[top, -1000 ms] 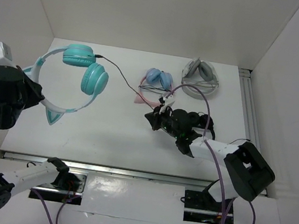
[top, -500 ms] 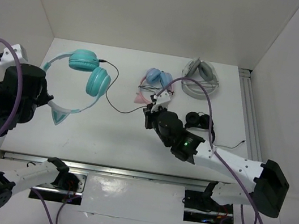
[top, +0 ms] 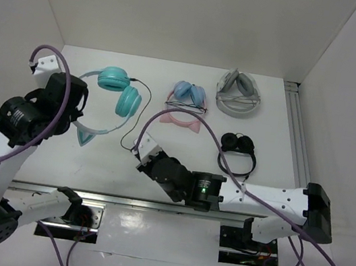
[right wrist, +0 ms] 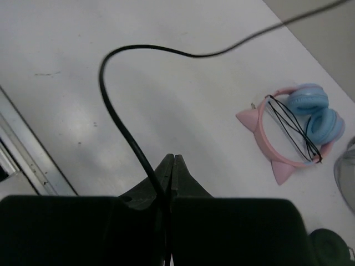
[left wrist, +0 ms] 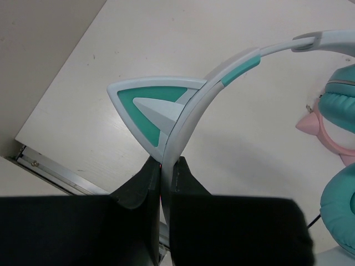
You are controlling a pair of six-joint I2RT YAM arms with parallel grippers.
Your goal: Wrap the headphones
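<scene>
The teal cat-ear headphones [top: 121, 93] hang from my left gripper [top: 76, 120] over the table's left side. In the left wrist view the gripper [left wrist: 165, 165] is shut on the white-teal headband [left wrist: 191, 108] just below one cat ear [left wrist: 152, 111], with a teal cup at the right edge [left wrist: 338, 105]. Their thin black cable [top: 142, 109] runs from the cups down to my right gripper [top: 142, 149], near the table's front middle. In the right wrist view that gripper [right wrist: 173, 162] is shut on the cable [right wrist: 119, 119], which loops up and away.
Pink-banded blue cat-ear headphones [top: 184, 104] lie at the back middle, also in the right wrist view [right wrist: 294, 124]. Grey headphones [top: 239, 93] lie back right. Small black headphones [top: 239, 146] lie right of centre. A metal rail [top: 152, 204] edges the table's front. White walls enclose three sides.
My left gripper has carried the headphones slightly to the right and down. My right gripper has moved left and toward the front edge, drawing the cable with it.
</scene>
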